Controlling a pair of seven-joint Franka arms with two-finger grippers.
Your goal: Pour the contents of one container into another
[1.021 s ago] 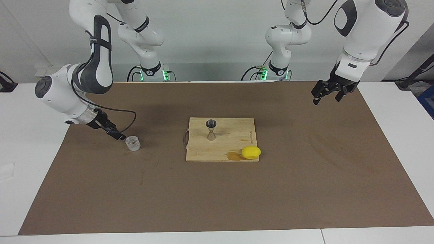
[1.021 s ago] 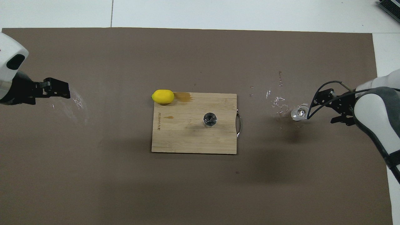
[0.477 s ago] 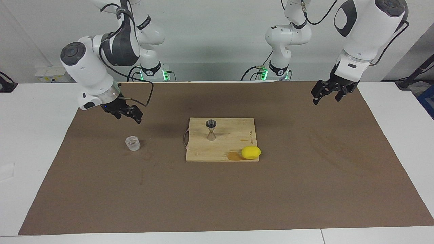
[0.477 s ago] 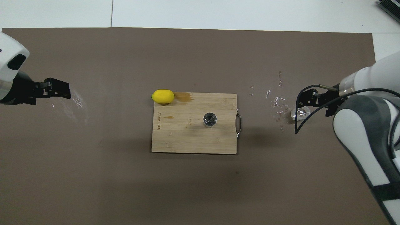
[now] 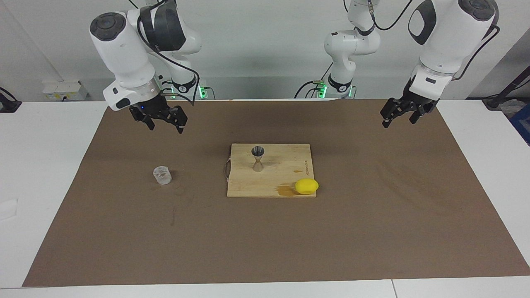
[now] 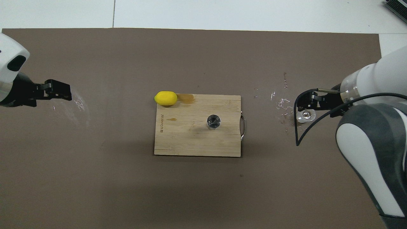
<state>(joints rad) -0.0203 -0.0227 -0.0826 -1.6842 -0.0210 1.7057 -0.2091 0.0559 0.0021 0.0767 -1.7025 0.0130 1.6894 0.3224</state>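
The short clear glass cup (image 5: pixel 162 174) (image 6: pixel 304 116) stands upright on the brown mat toward the right arm's end of the table. The metal jigger (image 5: pixel 257 159) (image 6: pixel 213 121) stands upright on the wooden cutting board (image 5: pixel 285 165) (image 6: pixel 190 140) in the middle. My right gripper (image 5: pixel 165 126) (image 6: pixel 313 103) hangs open and empty, well above the mat and clear of the cup. My left gripper (image 5: pixel 398 122) (image 6: pixel 65 92) waits open and empty, raised over the mat at the left arm's end.
A yellow lemon (image 5: pixel 307 186) (image 6: pixel 165 98) lies at the board's corner farther from the robots, beside a brown stain. Wet marks (image 6: pixel 283 105) spot the mat next to the cup. A brown mat (image 5: pixel 372 231) covers the table.
My right gripper has lifted from low beside the glass cup to high above the mat, and its arm has swung upright. The cup stays in place. The left arm has not moved.
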